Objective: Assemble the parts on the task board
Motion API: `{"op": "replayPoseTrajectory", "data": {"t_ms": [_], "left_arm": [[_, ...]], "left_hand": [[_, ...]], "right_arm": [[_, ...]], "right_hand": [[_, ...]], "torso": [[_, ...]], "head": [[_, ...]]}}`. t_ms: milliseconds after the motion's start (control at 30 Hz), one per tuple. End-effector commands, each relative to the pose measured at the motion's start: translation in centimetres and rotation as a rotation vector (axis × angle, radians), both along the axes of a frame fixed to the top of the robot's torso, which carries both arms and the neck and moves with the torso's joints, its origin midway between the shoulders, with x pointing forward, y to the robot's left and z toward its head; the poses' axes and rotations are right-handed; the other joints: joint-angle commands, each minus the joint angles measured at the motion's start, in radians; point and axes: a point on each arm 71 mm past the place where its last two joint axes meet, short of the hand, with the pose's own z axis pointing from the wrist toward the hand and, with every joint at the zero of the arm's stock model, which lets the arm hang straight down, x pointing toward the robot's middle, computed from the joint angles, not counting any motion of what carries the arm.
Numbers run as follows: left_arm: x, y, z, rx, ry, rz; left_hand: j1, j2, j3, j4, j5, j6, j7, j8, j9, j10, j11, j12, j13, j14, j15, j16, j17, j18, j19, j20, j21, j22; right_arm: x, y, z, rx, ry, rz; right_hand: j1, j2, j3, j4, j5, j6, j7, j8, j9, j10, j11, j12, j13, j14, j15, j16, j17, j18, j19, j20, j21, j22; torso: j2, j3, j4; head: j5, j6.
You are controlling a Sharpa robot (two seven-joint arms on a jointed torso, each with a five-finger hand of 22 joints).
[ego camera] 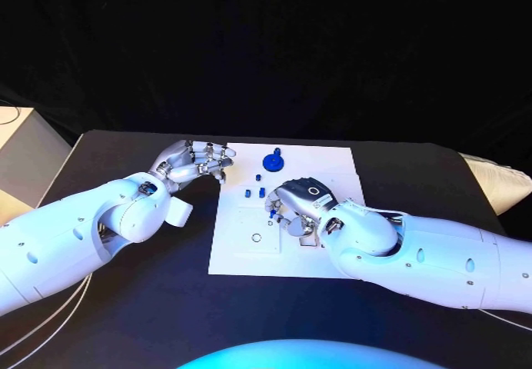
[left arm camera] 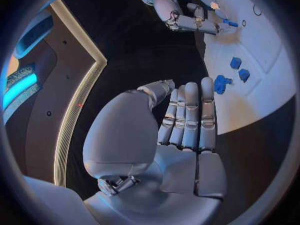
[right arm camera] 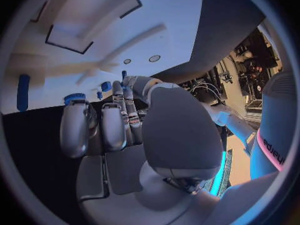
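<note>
The white task board [ego camera: 333, 165] lies in the middle of the black table. A round blue part [ego camera: 274, 162] and a few small blue parts [ego camera: 257, 192] sit on its far left area. My right hand [ego camera: 294, 204] is over the board's middle with its fingers curled down above it. In the left wrist view a small blue part [left arm camera: 231, 23] lies right at the right hand's [left arm camera: 187, 10] fingertips; I cannot tell whether it is gripped. My left hand [ego camera: 200, 161] hovers at the board's far left edge, fingers partly curled and together [left arm camera: 187, 120], holding nothing.
The board has shallow recesses and small holes [ego camera: 257, 237] near its front left. A white block [ego camera: 22, 146] stands off the table's left side. Black tabletop [ego camera: 144, 307] surrounds the board.
</note>
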Motion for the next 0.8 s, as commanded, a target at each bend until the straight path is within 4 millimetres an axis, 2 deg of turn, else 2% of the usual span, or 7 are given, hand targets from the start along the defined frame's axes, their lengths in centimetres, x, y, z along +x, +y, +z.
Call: {"op": "replayPoseTrajectory", "data": {"t_ms": [33, 800], "left_arm": [[-0.02, -0.20, 0.08, -0.012, -0.002, -0.005], [-0.03, -0.16, 0.05, -0.010, 0.002, -0.007]], "left_hand": [[0.004, 0.007, -0.006, 0.003, 0.004, 0.002, 0.002, 0.000, -0.001, -0.001, 0.003, -0.003, -0.002, 0.001, 0.000, -0.006, -0.001, 0.014, 0.008, -0.002, -0.004, -0.001], [0.004, 0.007, -0.006, 0.003, 0.004, 0.002, 0.002, 0.000, -0.001, -0.001, 0.003, -0.003, -0.002, 0.001, 0.000, -0.006, -0.001, 0.014, 0.008, -0.002, -0.004, -0.001]], "right_arm": [[-0.14, 0.14, -0.36, -0.030, -0.006, 0.004], [-0.49, 0.64, -1.12, -0.040, -0.004, 0.008]], "right_hand": [[-0.009, -0.001, -0.001, -0.006, 0.003, 0.005, 0.005, 0.005, 0.001, 0.005, 0.003, -0.002, 0.001, 0.028, -0.006, -0.004, 0.000, 0.000, 0.018, -0.003, -0.006, 0.101], [-0.009, 0.000, 0.000, -0.007, 0.003, 0.004, 0.006, 0.005, 0.002, 0.005, 0.003, -0.003, 0.000, 0.028, -0.006, -0.003, 0.000, 0.000, 0.018, -0.003, -0.005, 0.101]], "torso": [[0.000, 0.0001, -0.0006], [0.000, 0.0009, -0.0003]], "head": [[0.003, -0.003], [0.011, -0.018]]}}
